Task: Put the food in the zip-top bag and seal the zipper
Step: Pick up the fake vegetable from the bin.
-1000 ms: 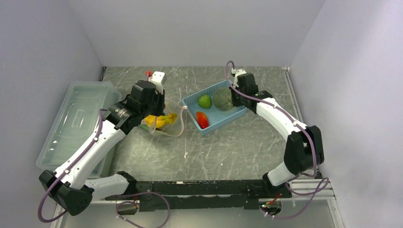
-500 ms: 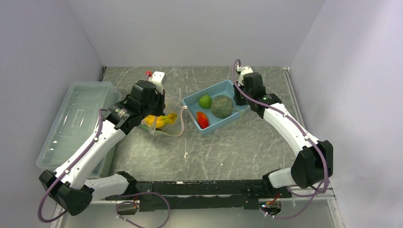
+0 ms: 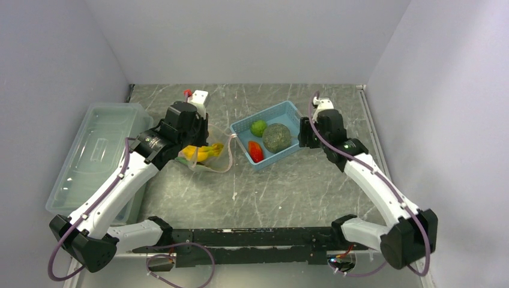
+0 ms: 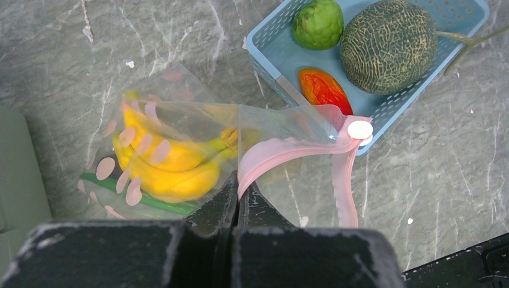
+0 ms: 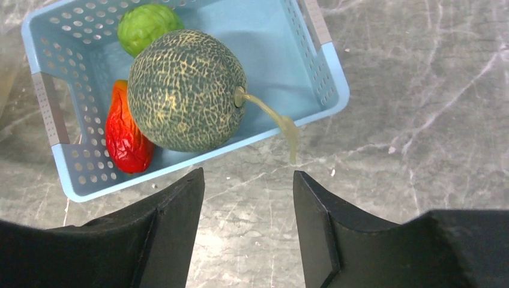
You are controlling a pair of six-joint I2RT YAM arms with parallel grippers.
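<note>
At left on the grey marbled bench point(image 3: 282, 186), the left gripper point(image 4: 238, 193) is pinched shut on the pale pink zipper strip point(image 4: 288, 149) of the clear floppy zip-top bag point(image 4: 180, 123), lifting its mouth; a yellow toy banana bunch point(image 4: 174, 171) and a thin green vegetable point(image 4: 150, 201) lie inside; the right gripper point(image 5: 247, 183), jaws apart and empty, hovers just beside the perforated light-blue plastic basket point(image 5: 329, 63), which holds the dark green netted round fruit point(image 5: 183, 90), the lime-green fruit point(image 5: 147, 27) and the red-orange fruit point(image 5: 126, 141); judged step: loading, partly done; next, a wide grasp on one basket fruit, carried to the bag's mouth; sealing not yet begun.
</note>
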